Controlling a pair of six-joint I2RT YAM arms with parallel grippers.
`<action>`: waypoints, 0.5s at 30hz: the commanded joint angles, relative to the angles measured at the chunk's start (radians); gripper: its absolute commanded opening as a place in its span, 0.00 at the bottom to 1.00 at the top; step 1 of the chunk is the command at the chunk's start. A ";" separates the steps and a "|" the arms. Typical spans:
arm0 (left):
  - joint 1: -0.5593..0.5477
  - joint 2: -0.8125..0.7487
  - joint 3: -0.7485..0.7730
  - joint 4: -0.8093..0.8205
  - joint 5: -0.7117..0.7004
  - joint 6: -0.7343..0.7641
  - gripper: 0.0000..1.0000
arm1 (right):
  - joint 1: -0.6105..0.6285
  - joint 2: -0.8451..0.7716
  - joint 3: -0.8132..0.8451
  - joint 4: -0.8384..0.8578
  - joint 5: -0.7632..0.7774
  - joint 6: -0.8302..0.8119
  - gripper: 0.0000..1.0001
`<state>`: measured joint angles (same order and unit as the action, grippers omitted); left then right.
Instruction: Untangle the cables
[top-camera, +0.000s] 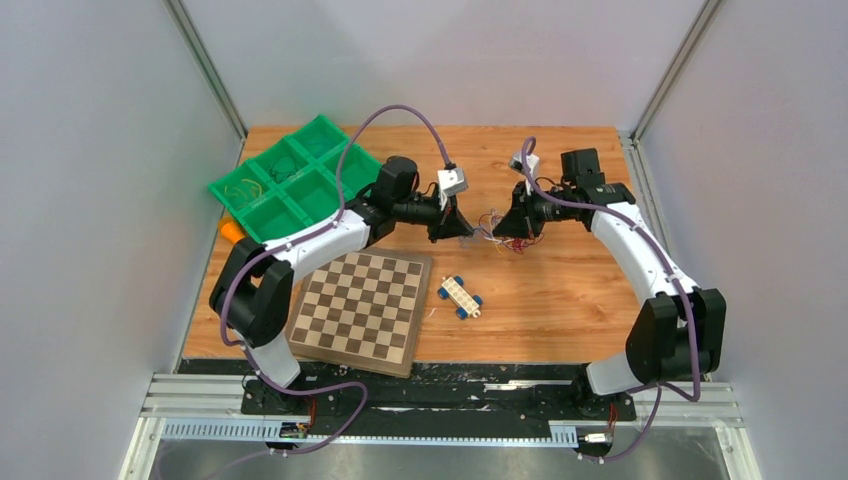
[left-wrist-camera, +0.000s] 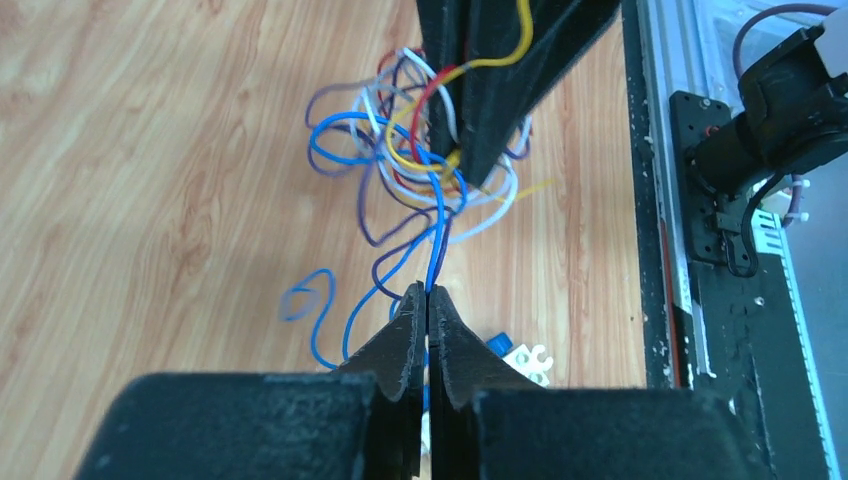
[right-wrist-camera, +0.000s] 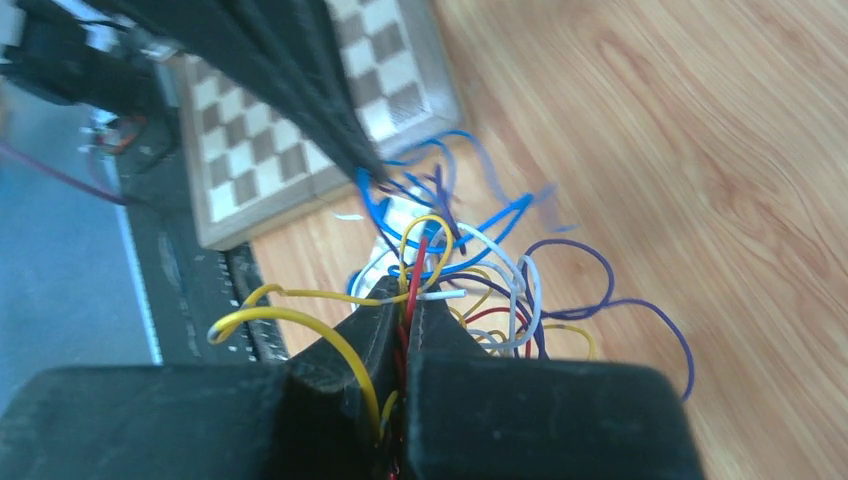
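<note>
Bright, even diffuse light, faint soft shadows, top view sharp, right wrist view smeared, cables (right-wrist-camera: 470, 255) partly blurred

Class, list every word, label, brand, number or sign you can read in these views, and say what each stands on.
None: no readable text in any view.
The chessboard, green tray, wheeled toy and cables bear no writing.
A small board at bottom left is too small to read.

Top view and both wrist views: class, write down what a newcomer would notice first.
The knotted multicoloured cables are held mid-table between two closed grippers: the left gripper pinches a blue strand, and the right gripper clamps red and yellow ones. A green tray sits far-left; a chessboard lies near the left arm's base.
</note>
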<state>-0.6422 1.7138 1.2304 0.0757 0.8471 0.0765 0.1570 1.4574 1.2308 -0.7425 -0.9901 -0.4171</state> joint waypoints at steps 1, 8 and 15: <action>0.000 -0.097 0.046 -0.142 -0.043 0.024 0.00 | 0.003 0.052 -0.022 0.040 0.240 -0.046 0.00; 0.080 -0.227 0.091 -0.204 -0.023 -0.069 0.00 | -0.005 0.172 -0.042 0.099 0.394 -0.073 0.00; 0.159 -0.252 0.222 -0.298 -0.011 -0.092 0.00 | -0.010 0.291 -0.046 0.149 0.542 -0.097 0.00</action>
<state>-0.5247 1.5055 1.3685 -0.1802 0.8139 0.0261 0.1585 1.6936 1.1831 -0.6571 -0.5892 -0.4706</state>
